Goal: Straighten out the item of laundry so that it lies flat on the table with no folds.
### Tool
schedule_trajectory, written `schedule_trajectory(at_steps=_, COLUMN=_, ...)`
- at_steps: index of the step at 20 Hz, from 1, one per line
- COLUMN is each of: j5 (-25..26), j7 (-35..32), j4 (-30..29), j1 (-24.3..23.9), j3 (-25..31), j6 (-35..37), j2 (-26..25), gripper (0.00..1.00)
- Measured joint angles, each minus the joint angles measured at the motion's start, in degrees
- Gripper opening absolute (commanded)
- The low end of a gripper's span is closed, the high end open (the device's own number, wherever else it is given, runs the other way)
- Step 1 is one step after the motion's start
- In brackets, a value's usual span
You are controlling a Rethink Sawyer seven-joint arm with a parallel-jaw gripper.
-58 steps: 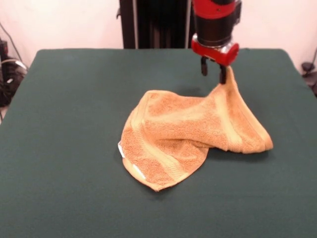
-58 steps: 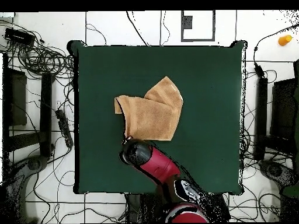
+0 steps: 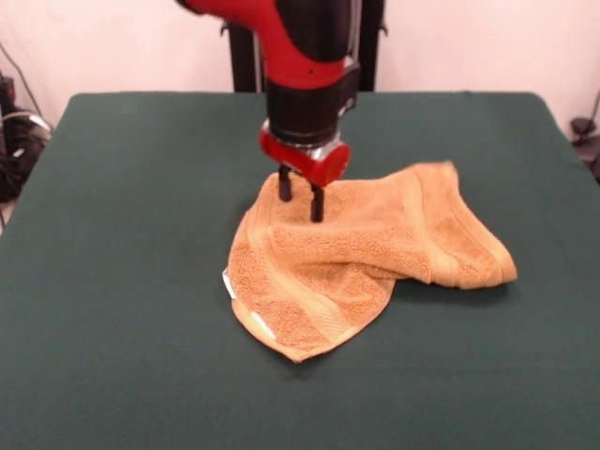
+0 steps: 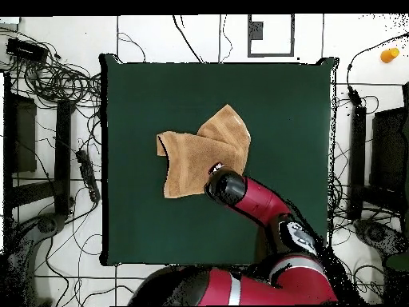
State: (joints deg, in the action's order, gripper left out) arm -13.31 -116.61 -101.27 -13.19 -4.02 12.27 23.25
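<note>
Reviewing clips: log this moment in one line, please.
gripper: open, above towel far edge | towel: folded, unheld | table: towel near centre | task: unfinished

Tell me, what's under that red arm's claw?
The orange towel, still folded over itself on the green table. The open gripper stands at its far edge; the cloth directly beneath is partly hidden.

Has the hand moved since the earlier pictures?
Yes. In the front view the hand has shifted left, off the towel's right peak to its upper left edge.
</note>
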Motion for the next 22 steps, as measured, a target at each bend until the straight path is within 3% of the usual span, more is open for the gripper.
schedule_trajectory(at_steps=9, j5=5.0, j7=-0.01, j4=6.54, j1=-1.33, j3=0.59, j6=11.1, j2=-1.43, gripper=1.0)
schedule_trajectory(at_steps=18, j5=6.85, j7=-0.01, j4=11.68, j1=-2.26, j3=1.21, j6=19.72, j2=-3.12, gripper=1.0)
schedule_trajectory(at_steps=19, j5=7.78, j7=0.0, j4=13.05, j1=-2.03, j3=0.84, j6=21.48, j2=-3.56, gripper=0.0)
schedule_trajectory(at_steps=22, j5=8.28, j7=0.0, j4=13.58, j1=-1.89, j3=0.39, j6=22.15, j2=-3.73, gripper=0.0)
